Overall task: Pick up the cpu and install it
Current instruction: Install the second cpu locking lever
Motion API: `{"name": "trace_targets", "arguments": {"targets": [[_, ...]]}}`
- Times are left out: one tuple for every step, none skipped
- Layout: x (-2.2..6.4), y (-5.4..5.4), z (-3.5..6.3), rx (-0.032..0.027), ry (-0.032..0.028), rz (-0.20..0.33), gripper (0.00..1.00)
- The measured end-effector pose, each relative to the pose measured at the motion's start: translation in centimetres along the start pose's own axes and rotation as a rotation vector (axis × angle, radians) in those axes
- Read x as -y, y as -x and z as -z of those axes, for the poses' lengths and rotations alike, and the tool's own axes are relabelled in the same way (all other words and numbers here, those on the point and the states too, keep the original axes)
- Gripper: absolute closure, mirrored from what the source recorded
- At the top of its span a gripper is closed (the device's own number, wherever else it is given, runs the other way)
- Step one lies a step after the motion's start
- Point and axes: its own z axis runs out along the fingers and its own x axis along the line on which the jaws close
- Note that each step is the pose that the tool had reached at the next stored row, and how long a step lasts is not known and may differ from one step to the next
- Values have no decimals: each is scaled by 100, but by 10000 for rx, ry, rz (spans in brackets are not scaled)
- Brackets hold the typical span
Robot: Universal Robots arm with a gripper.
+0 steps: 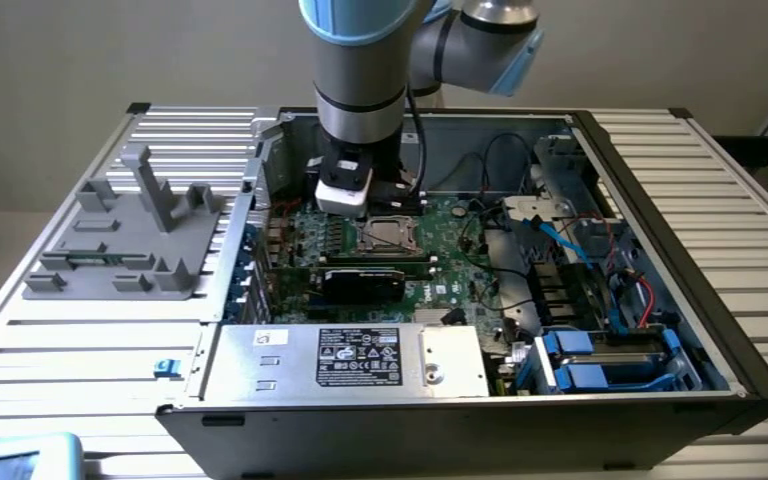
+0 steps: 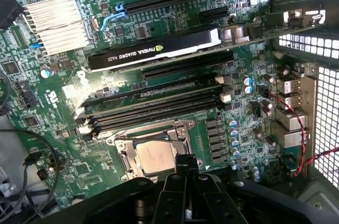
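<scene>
Cpu (image 2: 154,158) lies flat, square in socket (image 2: 127,144); pincer (image 2: 186,163) shut above.

Slatted metal table (image 1: 731,200) carries everything. Open PC case (image 1: 491,400) sits directly on it, under the jaws, which hang inside the case. Grey plastic fixture (image 1: 137,245) with upright posts rests on the slats, well off to the exterior view's left of the jaws, just beside the case wall. Small blue clip (image 1: 164,368) sits on the slats at the case's near corner.
</scene>
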Motion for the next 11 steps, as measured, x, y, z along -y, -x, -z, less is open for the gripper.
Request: {"name": "trace_targets", "arguments": {"targets": [[-6, -1, -10, 1, -6, -1, 89], [-12, -3, -17, 2, -11, 0, 89], [-18, -4, -18, 4, -11, 0, 89], [-23, -6, -18, 4, -12, 0, 89], [-30, -8, -17, 5, -11, 0, 89], [-39, -10, -19, 7, -17, -1, 89], [-50, -12, -26, 15, -46, -1, 89], [-60, -15, -34, 28, -84, -3, 89], [-71, -17, -40, 47, -130, -6, 89], [-83, -20, -45, 71, -179, -10, 89], [-94, -23, -50, 93, -224, -14, 89]]}}
